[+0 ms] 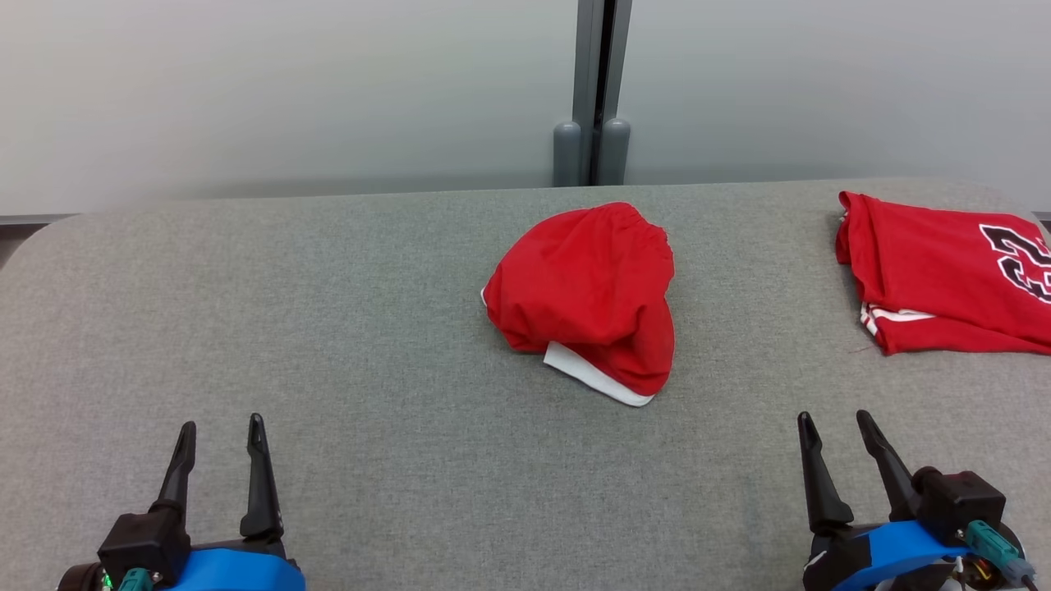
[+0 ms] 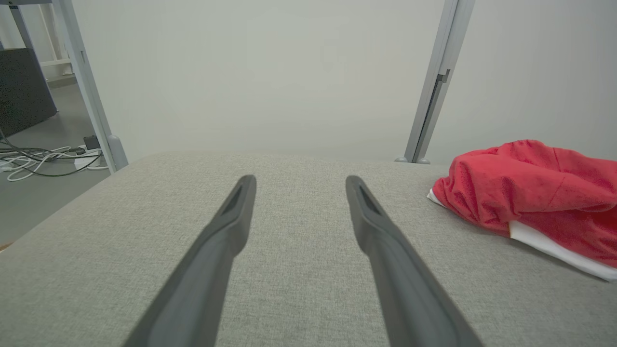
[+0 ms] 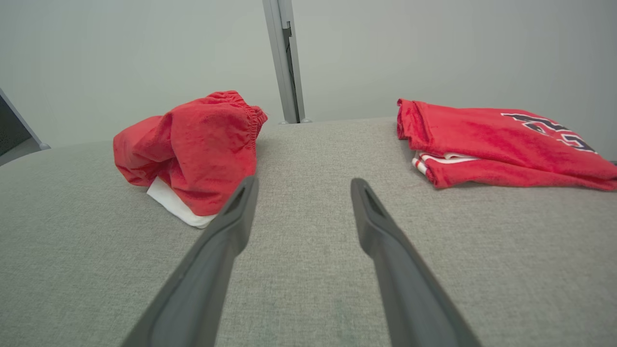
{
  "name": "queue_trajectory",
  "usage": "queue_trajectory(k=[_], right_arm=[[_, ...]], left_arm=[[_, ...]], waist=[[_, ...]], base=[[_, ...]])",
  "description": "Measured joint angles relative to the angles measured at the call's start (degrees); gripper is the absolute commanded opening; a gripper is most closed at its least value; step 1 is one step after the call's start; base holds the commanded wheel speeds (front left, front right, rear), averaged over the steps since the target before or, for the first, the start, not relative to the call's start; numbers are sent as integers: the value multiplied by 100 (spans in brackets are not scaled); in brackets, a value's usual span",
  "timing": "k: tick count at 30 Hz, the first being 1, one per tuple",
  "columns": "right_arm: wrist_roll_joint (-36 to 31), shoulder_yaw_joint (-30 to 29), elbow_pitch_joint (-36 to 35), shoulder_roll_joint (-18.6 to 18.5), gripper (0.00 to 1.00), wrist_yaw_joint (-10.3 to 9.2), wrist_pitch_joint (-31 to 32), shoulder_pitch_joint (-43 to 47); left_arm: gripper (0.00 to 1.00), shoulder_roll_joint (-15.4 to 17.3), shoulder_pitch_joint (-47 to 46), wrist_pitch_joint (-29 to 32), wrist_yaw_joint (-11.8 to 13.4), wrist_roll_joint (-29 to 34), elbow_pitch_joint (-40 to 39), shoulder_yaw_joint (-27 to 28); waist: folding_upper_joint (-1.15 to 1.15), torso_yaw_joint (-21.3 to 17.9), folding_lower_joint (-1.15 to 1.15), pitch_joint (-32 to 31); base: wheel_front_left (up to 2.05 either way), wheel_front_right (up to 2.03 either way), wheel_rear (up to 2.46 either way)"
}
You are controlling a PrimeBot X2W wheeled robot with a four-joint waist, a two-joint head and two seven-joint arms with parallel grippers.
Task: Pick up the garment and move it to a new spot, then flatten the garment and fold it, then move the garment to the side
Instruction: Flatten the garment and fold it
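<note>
Starting the pickup, I hold left gripper [image 1: 223,422] and right gripper [image 1: 834,414] wide, empty, short of the garment [image 1: 587,295]; next I must reach and pinch it.

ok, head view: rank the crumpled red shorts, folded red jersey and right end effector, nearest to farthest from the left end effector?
1. crumpled red shorts: middle of the table, ahead and to the right of the left end effector.
2. right end effector: near edge, far right.
3. folded red jersey: right end of the table, farther back than the right end effector.
</note>
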Motion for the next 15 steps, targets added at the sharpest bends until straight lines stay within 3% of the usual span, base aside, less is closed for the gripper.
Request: queue_trajectory(k=[15], right_arm=[[3,13,62,0,100,0,1,18]], left_arm=[[100,-67,3,0,-104,111,53,141]], waist=[[0,27,0,-73]], base=[[0,0,0]])
